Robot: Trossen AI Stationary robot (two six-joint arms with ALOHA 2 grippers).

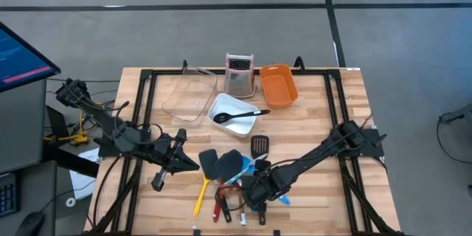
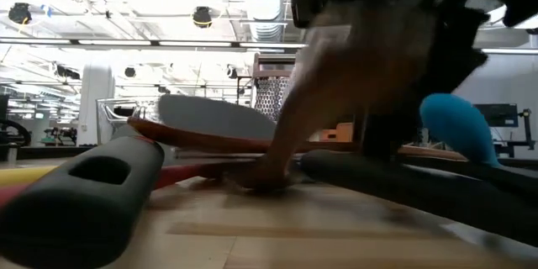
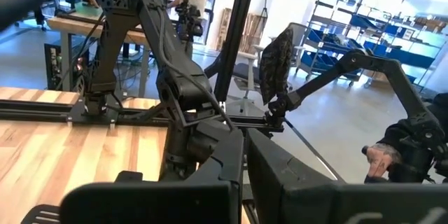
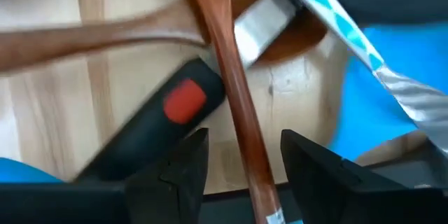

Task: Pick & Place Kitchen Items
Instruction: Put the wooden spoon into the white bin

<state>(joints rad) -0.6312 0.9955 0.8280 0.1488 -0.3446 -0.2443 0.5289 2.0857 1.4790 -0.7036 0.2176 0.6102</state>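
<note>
The right gripper (image 1: 254, 192) is lowered into the pile of utensils (image 1: 232, 177) at the front centre of the table (image 1: 317, 110). Its two fingers (image 4: 178, 171) stand apart on either side of a wooden handle (image 4: 234, 112); whether they press on it cannot be told. Beside that handle lie a black handle with a red spot (image 4: 168, 122) and a blue utensil (image 4: 388, 49). The pile also includes black spatulas (image 1: 220, 164), a slotted turner (image 1: 259, 146), a yellow-handled tool (image 1: 200, 198) and red-handled tools (image 1: 219, 205). The left gripper (image 1: 175, 164) is clenched shut and empty, held well above the table, left of the pile. Behind the pile, a white tub (image 1: 234, 113) holds a black spoon (image 1: 240, 116). A clear tub (image 1: 189, 96), a steel grater (image 1: 239, 75) and an orange tub (image 1: 278, 85) stand along the far edge.
</note>
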